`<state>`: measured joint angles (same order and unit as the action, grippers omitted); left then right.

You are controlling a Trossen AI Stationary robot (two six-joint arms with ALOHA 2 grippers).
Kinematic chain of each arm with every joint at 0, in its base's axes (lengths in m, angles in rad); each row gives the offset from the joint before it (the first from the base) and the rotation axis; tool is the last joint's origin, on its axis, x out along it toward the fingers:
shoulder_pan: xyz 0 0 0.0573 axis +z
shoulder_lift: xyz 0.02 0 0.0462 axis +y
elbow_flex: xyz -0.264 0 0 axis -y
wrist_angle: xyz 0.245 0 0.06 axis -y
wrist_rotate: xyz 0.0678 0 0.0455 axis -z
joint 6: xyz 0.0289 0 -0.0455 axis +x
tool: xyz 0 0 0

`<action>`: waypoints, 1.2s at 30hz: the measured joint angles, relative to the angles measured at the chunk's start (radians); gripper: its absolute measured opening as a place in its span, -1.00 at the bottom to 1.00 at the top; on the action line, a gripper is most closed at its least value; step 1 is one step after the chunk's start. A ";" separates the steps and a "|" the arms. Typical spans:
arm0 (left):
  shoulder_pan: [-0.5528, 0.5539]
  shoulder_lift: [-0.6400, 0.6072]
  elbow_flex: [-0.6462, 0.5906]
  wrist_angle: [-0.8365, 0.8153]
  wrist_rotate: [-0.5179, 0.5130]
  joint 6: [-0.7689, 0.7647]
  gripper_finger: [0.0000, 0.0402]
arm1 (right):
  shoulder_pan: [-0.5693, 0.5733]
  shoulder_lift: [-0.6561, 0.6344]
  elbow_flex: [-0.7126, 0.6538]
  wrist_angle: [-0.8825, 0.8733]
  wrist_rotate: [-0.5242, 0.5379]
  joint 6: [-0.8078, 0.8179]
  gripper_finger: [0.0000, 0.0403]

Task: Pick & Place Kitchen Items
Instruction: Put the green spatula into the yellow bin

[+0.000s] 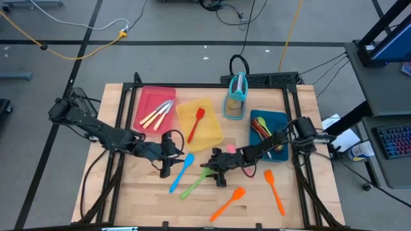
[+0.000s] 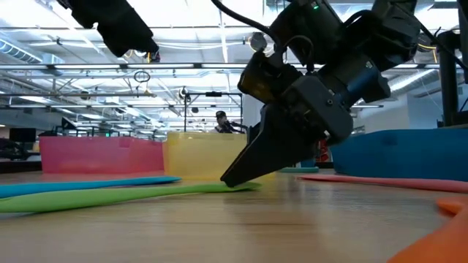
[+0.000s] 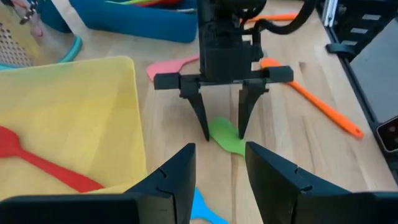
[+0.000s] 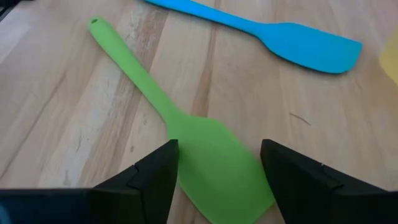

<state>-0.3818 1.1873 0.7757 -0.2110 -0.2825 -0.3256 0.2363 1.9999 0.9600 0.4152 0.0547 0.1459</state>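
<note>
Green spatula (image 4: 211, 162) between spread right hand (image 4: 217, 180)

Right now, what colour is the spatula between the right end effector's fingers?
Green spatula; right wrist view shows it best.

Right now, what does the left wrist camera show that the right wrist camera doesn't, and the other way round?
Only the left wrist view shows the yellow tray holding the red spatula, the pink spatula and the whole right gripper, open. Only the right wrist view shows the green spatula's full handle. Both show the green and blue spatula on the table.
</note>
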 joint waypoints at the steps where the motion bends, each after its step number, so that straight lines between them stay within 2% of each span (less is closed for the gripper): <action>1: 0.000 -0.001 0.000 0.002 0.000 0.000 -0.29 | -0.004 0.000 0.000 -0.004 -0.001 0.000 0.10; 6: 0.000 -0.001 0.000 0.002 0.000 -0.009 -0.29 | -0.018 0.000 -0.001 -0.002 -0.001 -0.027 0.10; 14: 0.000 -0.002 0.000 0.002 0.000 -0.014 -0.29 | -0.021 0.001 -0.003 0.019 0.012 -0.189 0.10; 27: 0.000 -0.002 0.000 0.002 0.001 -0.021 -0.29 | -0.060 0.002 -0.003 -0.064 -0.077 -0.012 0.10; 31: 0.000 -0.002 0.000 0.001 0.001 -0.020 -0.29 | -0.052 0.002 -0.003 -0.106 -0.076 -0.075 0.01; 36: 0.000 -0.002 0.000 0.001 0.002 -0.020 -0.29 | -0.038 0.002 -0.003 -0.116 -0.075 -0.103 -0.22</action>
<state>-0.3816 1.1858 0.7757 -0.2099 -0.2807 -0.3458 0.1979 2.0014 0.9565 0.2989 -0.0207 0.0431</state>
